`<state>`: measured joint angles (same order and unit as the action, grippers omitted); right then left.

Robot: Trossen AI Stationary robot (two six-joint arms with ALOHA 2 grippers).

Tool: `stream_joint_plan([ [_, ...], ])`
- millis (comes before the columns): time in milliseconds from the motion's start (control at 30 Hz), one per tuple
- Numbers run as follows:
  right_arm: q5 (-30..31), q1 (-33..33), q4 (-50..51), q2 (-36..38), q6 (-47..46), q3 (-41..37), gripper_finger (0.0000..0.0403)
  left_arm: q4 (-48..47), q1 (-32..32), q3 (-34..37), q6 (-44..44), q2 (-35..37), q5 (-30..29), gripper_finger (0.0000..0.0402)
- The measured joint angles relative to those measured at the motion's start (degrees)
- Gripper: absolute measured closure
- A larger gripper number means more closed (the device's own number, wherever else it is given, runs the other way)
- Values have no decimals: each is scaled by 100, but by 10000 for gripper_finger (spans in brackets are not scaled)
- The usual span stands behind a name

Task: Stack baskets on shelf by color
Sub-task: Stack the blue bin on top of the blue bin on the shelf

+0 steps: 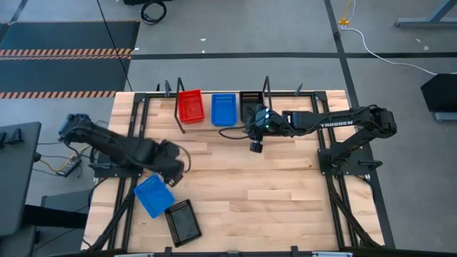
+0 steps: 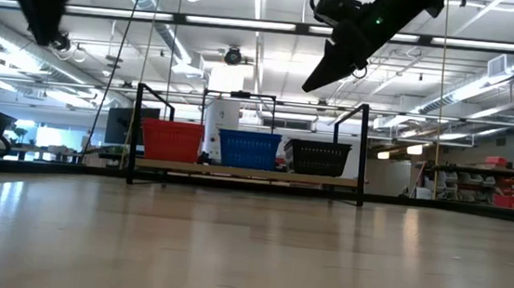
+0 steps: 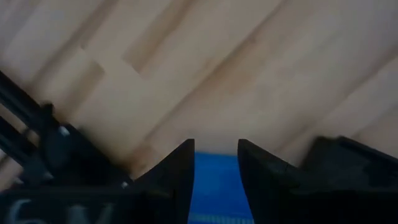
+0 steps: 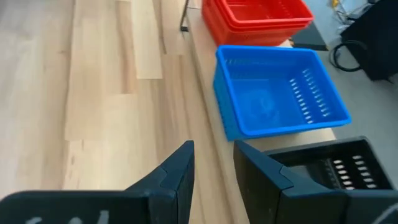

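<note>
While the shelf [image 1: 243, 128] at the table's [image 1: 271, 193] far edge already carries a red stack [image 1: 190, 106], a blue basket [image 1: 223, 108] & a black basket [image 1: 250, 102] side by side, the job looks only partly done. Right wrist view shows the red pile as nested, at least 2 deep; exact count per pile can't be told. Two baskets are off the shelf near the table's front-left corner: a loose blue basket [image 1: 153, 195] & a loose black basket [image 1: 183, 222] just beside it. That makes fewer than nine visible as separate pieces, so the rest are prob. nested in the shelf piles. Left gripper [image 1: 173, 165] hangs just above/beside the loose blue one; its jaws are spread a little w/ blue showing in the gap in its wrist view, but nothing is pinched as far as can be seen. Right gripper [image 1: 255, 145] hovers in front of the shelf near the black pile, jaws apart & empty. Left to do, by my read: blue one onto the blue pile, black one onto the black pile.
</note>
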<state>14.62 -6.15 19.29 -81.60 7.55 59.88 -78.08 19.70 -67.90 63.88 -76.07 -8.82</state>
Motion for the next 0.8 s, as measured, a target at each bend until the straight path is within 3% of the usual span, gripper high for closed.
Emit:
stream_joint_plan([
  [400,-487,2,4,-2,5,0,284,-208,1715,7,2828,-302,-130,271],
  [800,-566,2,18,-2,-26,0,284,1351,2723,7,2691,-1141,373,266],
])
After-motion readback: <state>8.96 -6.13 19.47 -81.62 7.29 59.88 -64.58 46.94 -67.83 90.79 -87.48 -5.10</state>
